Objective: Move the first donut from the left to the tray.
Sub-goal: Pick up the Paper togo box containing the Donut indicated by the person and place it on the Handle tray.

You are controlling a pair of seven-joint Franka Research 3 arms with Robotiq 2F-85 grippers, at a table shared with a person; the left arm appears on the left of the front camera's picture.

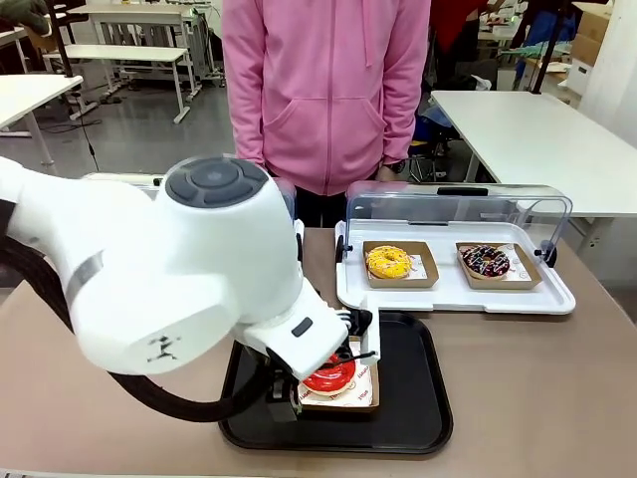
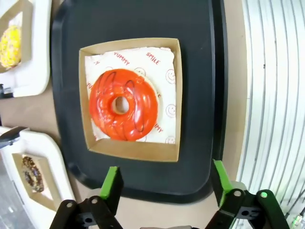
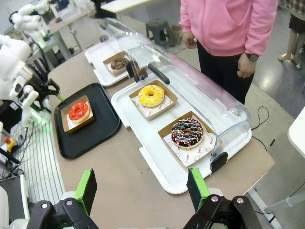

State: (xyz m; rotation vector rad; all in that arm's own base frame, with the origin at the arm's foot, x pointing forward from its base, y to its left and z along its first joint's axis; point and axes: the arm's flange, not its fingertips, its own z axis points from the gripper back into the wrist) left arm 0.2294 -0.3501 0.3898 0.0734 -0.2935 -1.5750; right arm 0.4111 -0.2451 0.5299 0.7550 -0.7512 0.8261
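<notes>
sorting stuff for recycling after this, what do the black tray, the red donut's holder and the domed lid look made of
Tray: looks like black plastic, smooth with a soft sheen, moulded raised rim and rounded corners.
Holder: brown cardboard by its matte look and folded walls, with a white printed paper liner under the red donut.
Lid: clear, glossy, probably rigid plastic; you see through it and it catches highlights.

Glossy red donut [image 2: 123, 105] on smiley-printed white paper, brown cardboard holder [image 2: 130, 149], black tray [image 2: 66, 57]; yellow donut [image 2: 10, 46] upper left.
</notes>
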